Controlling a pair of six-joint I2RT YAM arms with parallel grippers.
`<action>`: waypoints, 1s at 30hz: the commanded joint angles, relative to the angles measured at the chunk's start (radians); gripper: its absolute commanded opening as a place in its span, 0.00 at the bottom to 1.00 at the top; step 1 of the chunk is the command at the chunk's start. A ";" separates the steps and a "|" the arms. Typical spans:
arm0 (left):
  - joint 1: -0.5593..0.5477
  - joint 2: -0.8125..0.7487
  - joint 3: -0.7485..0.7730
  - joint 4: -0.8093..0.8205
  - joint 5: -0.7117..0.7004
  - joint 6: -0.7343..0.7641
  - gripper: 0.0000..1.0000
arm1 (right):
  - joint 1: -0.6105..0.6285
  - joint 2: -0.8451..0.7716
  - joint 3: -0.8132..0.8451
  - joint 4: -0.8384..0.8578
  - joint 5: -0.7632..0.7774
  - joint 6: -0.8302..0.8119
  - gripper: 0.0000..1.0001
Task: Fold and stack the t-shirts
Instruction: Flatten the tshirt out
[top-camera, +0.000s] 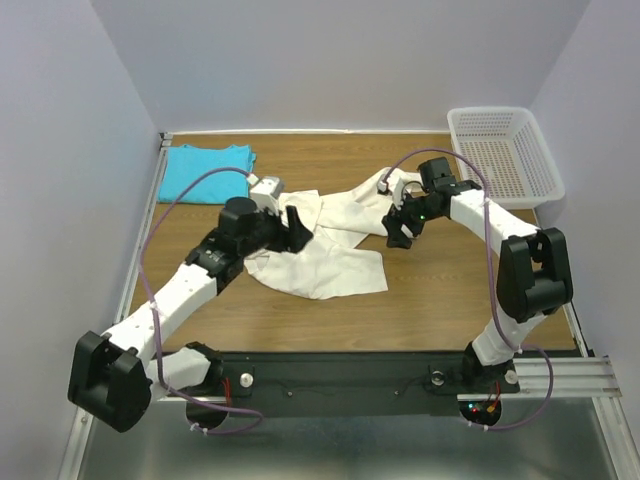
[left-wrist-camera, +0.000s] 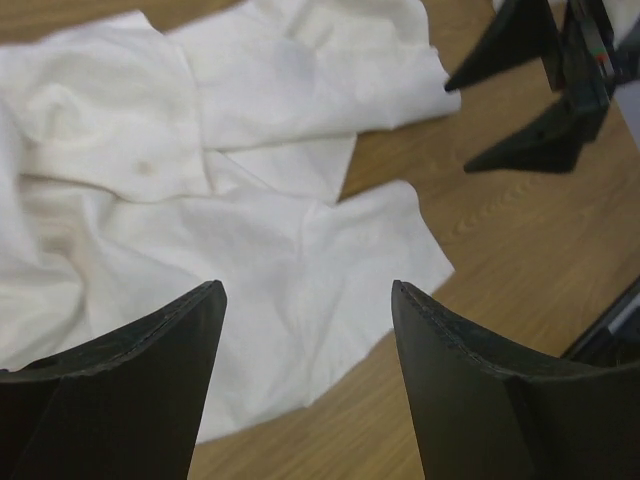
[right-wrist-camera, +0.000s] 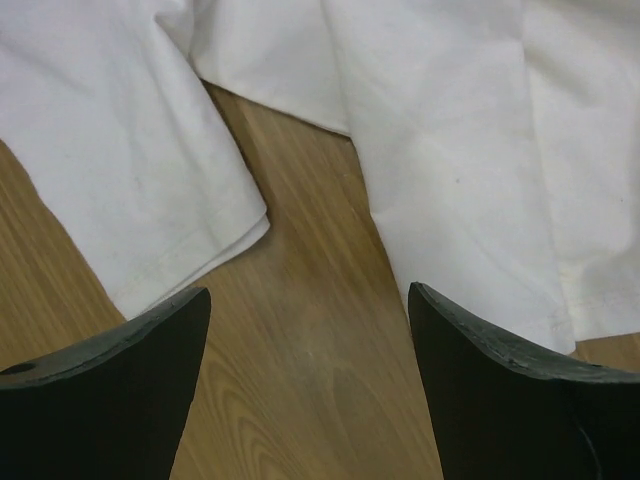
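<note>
Lab test booth — bare walls (top-camera: 350, 60) enclosing a wooden table (top-camera: 330, 320)

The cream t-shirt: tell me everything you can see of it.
The cream t-shirt is soft off-white cloth, unfolded and crumpled. It lies in wrinkled, overlapping flaps at the middle of the wooden table. A faint yellowish spot shows in the left wrist view. The open left gripper hovers over its body. The open right gripper hovers over bare wood between two hemmed edges. Neither grips it.

We look down from above and behind the arms (top-camera: 185, 290) onto the whole table (top-camera: 430, 310). Our two wrist views sit close, facing downward; both share the cream shirt (left-wrist-camera: 250, 250) with it.
</note>
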 joint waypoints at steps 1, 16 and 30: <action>-0.119 0.035 -0.049 0.065 -0.033 -0.074 0.78 | 0.008 0.025 0.024 0.023 0.118 0.003 0.85; -0.294 0.225 -0.056 0.174 -0.142 -0.137 0.78 | 0.007 0.178 0.041 0.127 0.321 0.020 0.64; -0.382 0.346 0.049 0.233 -0.223 0.064 0.78 | 0.005 0.028 0.230 0.127 0.306 0.221 0.01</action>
